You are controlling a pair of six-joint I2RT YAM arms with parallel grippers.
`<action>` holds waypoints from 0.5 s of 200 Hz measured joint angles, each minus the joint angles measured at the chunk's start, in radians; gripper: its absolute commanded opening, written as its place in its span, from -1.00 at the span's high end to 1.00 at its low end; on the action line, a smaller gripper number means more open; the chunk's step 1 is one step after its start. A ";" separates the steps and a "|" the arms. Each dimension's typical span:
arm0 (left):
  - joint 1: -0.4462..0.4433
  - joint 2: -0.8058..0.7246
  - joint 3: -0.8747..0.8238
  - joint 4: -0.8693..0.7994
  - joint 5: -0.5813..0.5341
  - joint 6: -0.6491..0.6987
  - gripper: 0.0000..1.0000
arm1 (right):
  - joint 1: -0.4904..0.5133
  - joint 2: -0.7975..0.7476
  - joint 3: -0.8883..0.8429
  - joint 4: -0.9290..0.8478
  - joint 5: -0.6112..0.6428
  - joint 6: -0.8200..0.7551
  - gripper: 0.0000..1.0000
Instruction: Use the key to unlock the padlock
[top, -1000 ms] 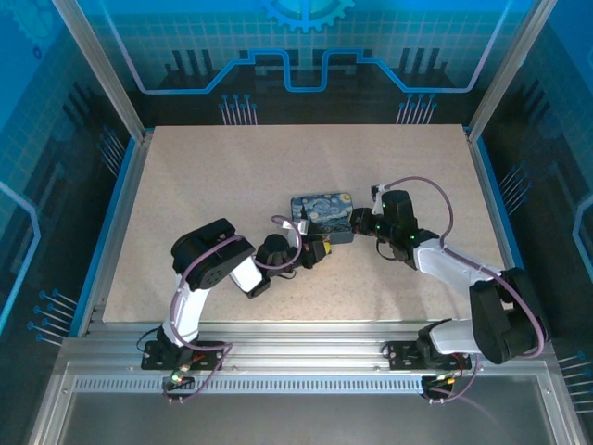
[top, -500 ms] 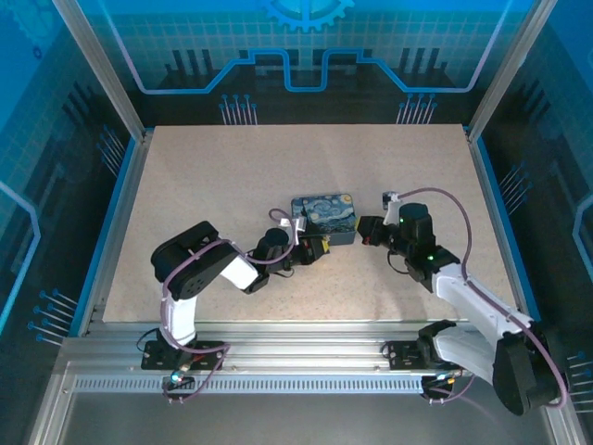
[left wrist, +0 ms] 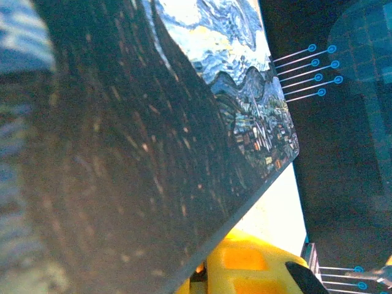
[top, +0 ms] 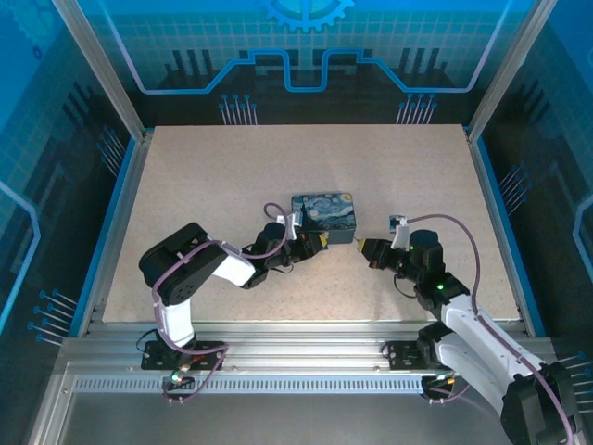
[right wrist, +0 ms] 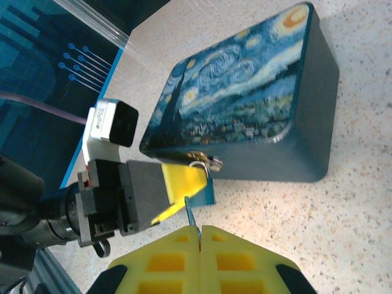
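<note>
Your right gripper [right wrist: 199,231] is pinching the key [right wrist: 190,218] near the padlock [right wrist: 205,162] on the tin [right wrist: 245,110]; your left gripper [right wrist: 193,188] is crowding the padlock, and I cannot tell its grip.

Bright, even light falls on the table [top: 232,185], shadows soft. The left wrist view is blurred, the tin [left wrist: 122,153] too close, glare above.

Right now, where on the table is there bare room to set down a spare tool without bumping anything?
The far strip of the table behind the tin is bare, as are its left and right margins. It is crowded at the tin's near side, where the left gripper and the right gripper, pinching the key, meet.
</note>
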 measured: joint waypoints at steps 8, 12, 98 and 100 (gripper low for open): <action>0.002 -0.004 0.006 -0.006 0.002 -0.010 1.00 | 0.002 -0.011 -0.018 0.006 -0.001 0.015 1.00; 0.002 -0.005 0.008 -0.007 0.002 -0.011 1.00 | 0.003 -0.014 -0.023 0.009 0.000 0.020 1.00; 0.014 -0.036 0.039 -0.051 0.002 -0.047 1.00 | 0.137 0.116 -0.084 0.186 0.081 0.136 1.00; 0.014 -0.037 0.039 -0.051 0.002 -0.048 1.00 | 0.140 0.120 -0.084 0.190 0.085 0.139 1.00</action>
